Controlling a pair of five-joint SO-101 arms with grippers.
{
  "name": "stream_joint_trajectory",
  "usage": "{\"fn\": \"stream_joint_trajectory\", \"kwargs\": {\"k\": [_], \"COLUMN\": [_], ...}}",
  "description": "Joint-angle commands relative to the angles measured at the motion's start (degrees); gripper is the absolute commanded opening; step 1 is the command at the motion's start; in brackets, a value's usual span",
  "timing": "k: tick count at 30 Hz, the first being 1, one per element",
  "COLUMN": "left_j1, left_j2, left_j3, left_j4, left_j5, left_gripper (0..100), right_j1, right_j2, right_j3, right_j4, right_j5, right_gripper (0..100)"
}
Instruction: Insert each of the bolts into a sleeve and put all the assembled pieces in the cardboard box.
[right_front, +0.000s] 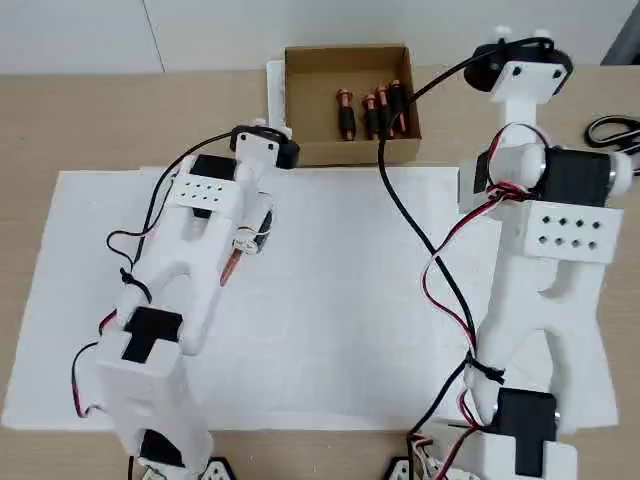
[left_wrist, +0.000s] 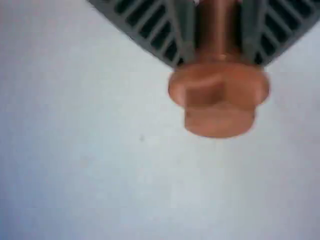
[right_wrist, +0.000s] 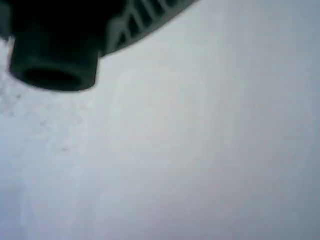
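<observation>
Closest to the lens is the copper-coloured bolt (left_wrist: 218, 100), seen in the left wrist view: a hexagonal head with a round flange behind it and a smooth shank running back between two grey ribbed fingers (left_wrist: 145, 25). The left pincer (left_wrist: 218, 50) is closed on that shank. In the high view the same bolt hangs at the left-centre of the frame, slanting down over the white sheet (right_front: 330, 320) and apart from it.

A black sleeve (right_wrist: 52, 67), a short dark tube with its open mouth showing, sits in the upper left of the right wrist view. The right pincer (right_wrist: 95, 30) grips it above the white sheet; one ribbed grey finger (right_wrist: 145, 20) shows beside it, and the other side is lost in shadow.

At the top centre of the high view stands the cardboard box (right_front: 350, 152), open, resting on the desk (right_front: 60, 120) at the sheet's far edge. Four assembled pieces (right_front: 372, 110), copper bolts in black sleeves, lie inside it, one apart to the left and three close together.

From above, the right arm's white body covers its pincer, and the arm bases are cut off at the bottom edge.
</observation>
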Motion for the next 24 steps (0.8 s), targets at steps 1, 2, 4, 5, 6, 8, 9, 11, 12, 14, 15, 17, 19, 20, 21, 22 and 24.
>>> {"fn": "stream_joint_trajectory", "kwargs": {"k": [1, 2, 4, 5, 6, 8, 9, 11, 12, 14, 15, 17, 19, 20, 21, 22, 24], "left_j1": [-0.5, -0.5, -0.5, -0.5, -0.5, -0.5, -0.5, -0.5, -0.5, -0.5, -0.5, -0.5, -0.5, -0.5, -0.5, -0.5, -0.5], "left_j2": [-0.1, 0.2, 0.6, 1.0, 1.4, 2.5, 3.3, 4.8, 5.5, 6.2, 6.4, 6.3, 6.3, 6.3, 6.3, 6.3, 6.3], "left_j3": [-1.0, -1.0, -1.0, -1.0, -1.0, -1.0, -1.0, -1.0, -1.1, -1.1, -1.1, -1.1, -1.2, -1.2, -1.2, -1.2, -1.2], "left_j4": [1.0, 1.1, 1.2, 1.1, 1.1, 1.1, 1.1, 1.0, 1.0, 0.9, 0.7, 0.2, 0.2, 0.2, 0.2, 0.1, 0.1], "left_j5": [0.3, 0.3, 0.3, 0.3, 0.3, 0.3, 0.3, 0.3, 0.3, 0.3, 0.3, 0.3, 0.4, 0.4, 0.5, 0.5, 0.5], "left_gripper": [6, 7, 7, 7, 7, 7, 7, 7, 7, 7, 7, 7, 7, 5, 4, 2, 1], "right_j1": [-0.3, -0.3, -0.3, -0.3, -0.3, -0.3, -0.3, -0.3, -0.3, -0.3, -0.3, -0.3, -0.3, -0.3, -0.3, -0.3, -0.3], "right_j2": [-3.0, -3.0, -3.0, -3.0, -3.0, -3.0, -3.0, -3.0, -3.0, -3.0, -3.0, -3.0, -3.0, -3.0, -3.0, -3.0, -3.0], "right_j3": [-0.3, -0.3, -0.3, -0.3, -0.3, -0.3, -0.3, -0.3, -0.3, -0.3, -0.3, -0.3, -0.3, -0.3, -0.3, -0.3, -0.3], "right_j4": [0.6, 0.6, 0.6, 0.6, 0.6, 0.6, 0.6, 0.6, 0.6, 0.6, 0.6, 0.6, 0.6, 0.6, 0.6, 0.6, 0.6], "right_j5": [-0.1, -0.1, -0.9, -1.1, -1.1, -1.1, -1.1, -1.1, -1.1, -1.1, -1.1, -1.1, -1.1, -1.1, -1.1, -1.1, -1.1], "right_gripper": [0.4, 0.4, 0.4, 0.4, 0.4, 0.4, 0.4, 0.4, 0.4, 0.4, 0.4, 0.4, 0.4, 0.4, 0.4, 0.4, 0.4]}}
